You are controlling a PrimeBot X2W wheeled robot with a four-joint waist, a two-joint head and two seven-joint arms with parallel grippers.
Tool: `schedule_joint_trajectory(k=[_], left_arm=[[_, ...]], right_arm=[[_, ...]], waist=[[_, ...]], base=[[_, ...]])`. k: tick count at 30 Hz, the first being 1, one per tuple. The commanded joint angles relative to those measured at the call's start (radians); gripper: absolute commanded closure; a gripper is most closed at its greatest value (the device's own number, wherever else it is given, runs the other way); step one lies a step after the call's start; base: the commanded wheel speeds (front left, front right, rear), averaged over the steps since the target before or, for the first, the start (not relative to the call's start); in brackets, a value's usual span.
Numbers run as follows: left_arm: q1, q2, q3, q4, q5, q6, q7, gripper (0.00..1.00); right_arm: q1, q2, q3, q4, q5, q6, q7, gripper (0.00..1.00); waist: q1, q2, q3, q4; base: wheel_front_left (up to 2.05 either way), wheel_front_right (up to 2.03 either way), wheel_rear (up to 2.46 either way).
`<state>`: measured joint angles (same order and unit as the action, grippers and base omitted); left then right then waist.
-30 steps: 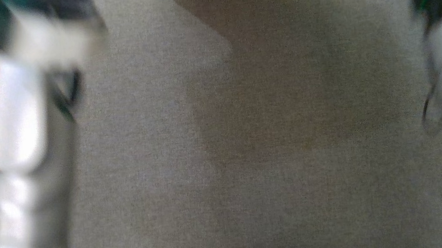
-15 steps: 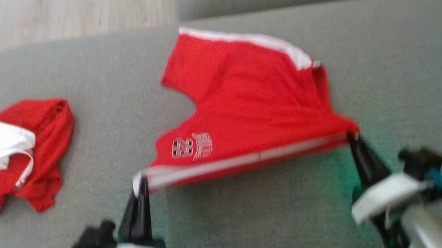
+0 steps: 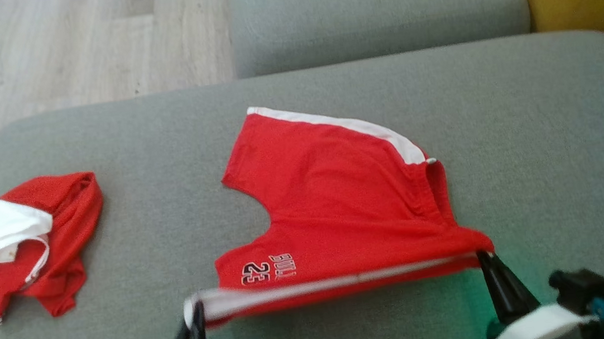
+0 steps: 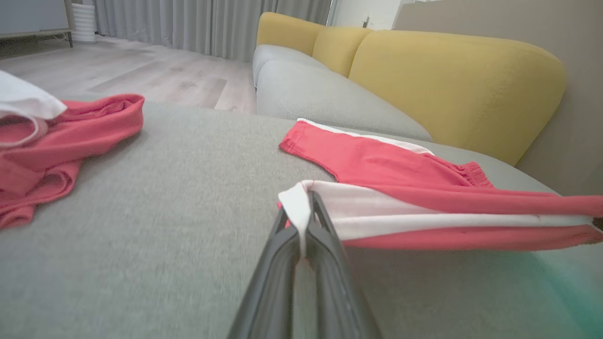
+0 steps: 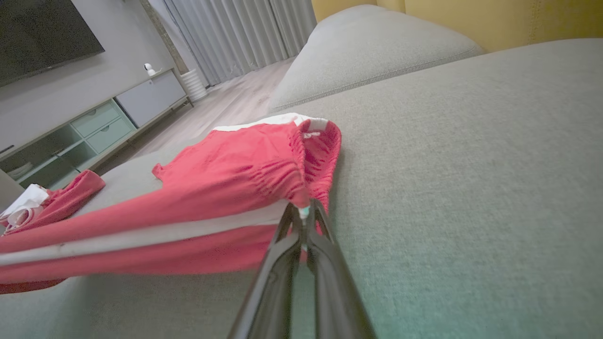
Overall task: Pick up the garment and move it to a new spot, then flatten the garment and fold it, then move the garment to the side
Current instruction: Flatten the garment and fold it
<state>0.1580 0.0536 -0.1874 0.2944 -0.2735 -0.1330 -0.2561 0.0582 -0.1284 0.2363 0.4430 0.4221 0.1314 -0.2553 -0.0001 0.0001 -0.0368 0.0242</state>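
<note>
left gripper (image 3: 198, 309): pinching shorts (image 3: 340, 210) corner | right gripper (image 3: 483, 256): likewise, opposite corner (edge taut)

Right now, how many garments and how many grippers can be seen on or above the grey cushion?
Garments: 2 (red shorts; crumpled red-and-white garment)
Grippers: 2 (left gripper; right gripper; each shut on the red shorts)
Total: 4

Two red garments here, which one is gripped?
The shorts printed 23, stretched between left gripper and right gripper; the other garment lies crumpled, untouched.
</note>
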Motion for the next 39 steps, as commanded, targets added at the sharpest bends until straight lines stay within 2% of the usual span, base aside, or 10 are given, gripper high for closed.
schedule_joint_trajectory(k=[1, 5, 8, 15, 22, 26, 29, 39], left_arm=[[-0.094, 0.023, 0.04, -0.042, 0.006, 0.002, -0.006, 1.0], [-0.252, 0.08, -0.007, -0.024, -0.004, 0.002, -0.006, 1.0], [-0.47, 0.162, -0.083, 0.043, -0.042, 0.002, -0.006, 1.0], [-0.819, 0.285, -0.309, 0.254, -0.224, 0.002, 0.018, 1.0], [-1.051, 0.374, -0.527, 0.349, -0.377, 0.002, 0.044, 1.0], [-1.137, 0.401, -0.606, 0.401, -0.431, 0.002, 0.034, 1.0], [-1.192, 0.411, -0.628, 0.456, -0.453, 0.002, 0.019, 1.0], [-1.251, 0.381, -0.667, 0.579, -0.489, 0.002, -0.003, 1.0]], right_arm=[[-0.066, -0.009, 0.017, -0.04, 0.015, -0.001, -0.006, 1.0], [-0.163, 0.015, 0.05, -0.018, 0.063, -0.001, 0.006, 1.0], [-0.316, 0.036, 0.067, 0.022, 0.129, -0.001, 0.033, 1.0], [-0.54, 0.063, 0.071, 0.15, 0.18, -0.001, 0.059, 1.0], [-0.677, 0.076, 0.125, 0.235, 0.259, -0.001, 0.049, 1.0], [-0.717, 0.078, 0.182, 0.247, 0.325, -0.001, 0.032, 1.0], [-0.738, 0.078, 0.224, 0.254, 0.366, -0.001, 0.017, 1.0], [-0.77, 0.078, 0.31, 0.275, 0.442, -0.001, -0.005, 1.0]], waist=[[0.0001, -0.0001, 0.025, -0.013], [0.0001, -0.0001, 0.093, -0.031], [0.0001, -0.0001, 0.192, -0.059], [0.0001, -0.0001, 0.332, -0.116], [0.0001, -0.0001, 0.423, -0.161], [0.0001, -0.0001, 0.448, -0.181], [0.0001, -0.0001, 0.458, -0.196], [0.0001, -0.0001, 0.465, -0.218]], base=[[0.0, 0.0, 0.0], [0.0, 0.0, 0.0], [0.0, 0.0, 0.0], [0.0, 0.0, 0.0], [0.0, 0.0, 0.0], [0.0, 0.0, 0.0], [0.0, 0.0, 0.0], [0.0, 0.0, 0.0]])
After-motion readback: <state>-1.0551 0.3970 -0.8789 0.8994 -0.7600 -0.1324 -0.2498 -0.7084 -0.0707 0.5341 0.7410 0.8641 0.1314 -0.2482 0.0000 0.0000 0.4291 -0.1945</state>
